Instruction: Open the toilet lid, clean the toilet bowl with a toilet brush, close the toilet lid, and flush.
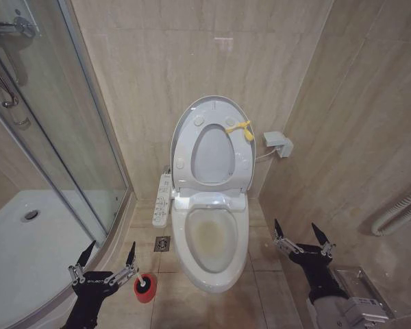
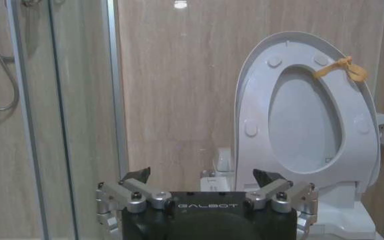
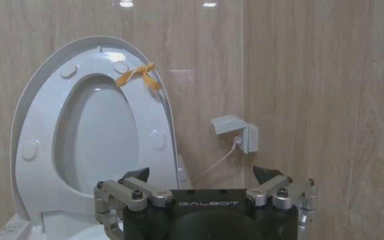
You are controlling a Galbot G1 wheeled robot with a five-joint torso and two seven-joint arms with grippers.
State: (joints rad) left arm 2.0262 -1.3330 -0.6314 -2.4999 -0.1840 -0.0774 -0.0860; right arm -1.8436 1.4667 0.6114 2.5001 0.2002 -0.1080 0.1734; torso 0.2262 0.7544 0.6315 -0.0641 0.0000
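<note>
Toilet lid (image 1: 210,110) stands raised with the seat ring (image 1: 213,152), both leaning on the back wall behind the toilet bowl (image 1: 211,241); yellow loop tag (image 1: 244,128) hangs at the upper edge of the lid. Bowl is exposed, its inside stained yellowish. Red holder cup (image 1: 144,288) sits on the floor just beside the bowl's front, on the shower side; the white handle of the toilet brush stands up out of its mouth. Left gripper (image 1: 104,263) hovers well above the cup and slightly to its shower side, fingers spread wide and holding nothing. Right gripper (image 1: 302,240) hangs on the far side of the bowl from the cup, near the side wall, likewise spread and empty. Button panel (image 1: 162,200) runs along the bowl's rim on the cup's side. Judgement: lid-opening looks finished; the step in hand is fetching the brush from the cup with the left arm. To do it well, centre the open fingers over the cup's mouth, come straight down along the handle axis, close on the handle rather than the cup rim, and lift vertically so the cup neither tips nor drags. Keep the arm clear of the panel while swinging toward the bowl.
</note>
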